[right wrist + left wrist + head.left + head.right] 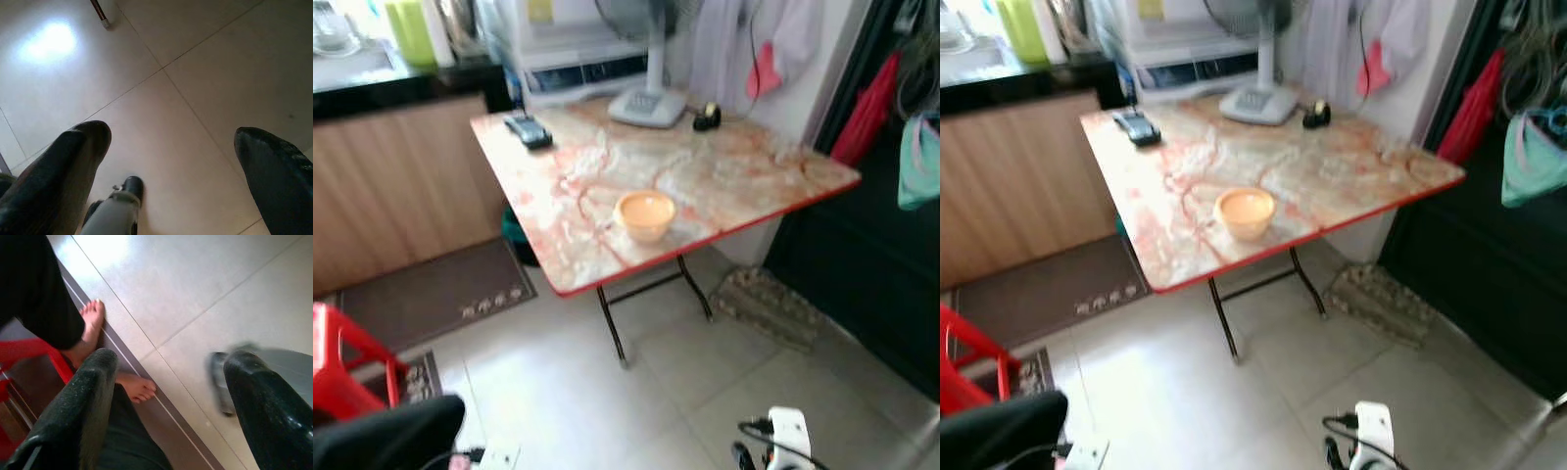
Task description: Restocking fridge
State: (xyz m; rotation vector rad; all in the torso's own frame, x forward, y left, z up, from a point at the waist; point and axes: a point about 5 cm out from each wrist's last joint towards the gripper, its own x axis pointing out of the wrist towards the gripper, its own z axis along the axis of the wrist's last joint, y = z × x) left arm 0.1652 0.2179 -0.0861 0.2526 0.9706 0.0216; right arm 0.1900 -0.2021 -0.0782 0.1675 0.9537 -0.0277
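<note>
On the table (724, 176), near its front edge, sits a small orange bowl (645, 214). It is round and pale, with a smooth rim, and something pale orange fills it, though I cannot tell what. It looks light but easy to tip, and maybe breakable. I think the best place to hold it is by the rim or around its sides, kept flat so nothing spills.

A phone (528, 130) and a fan (649, 103) stand further back.

The left gripper (168, 399) hangs low over the floor (607, 392), its fingers wide apart and holding nothing. The right gripper (171, 169) hangs the same way, wide and empty.
</note>
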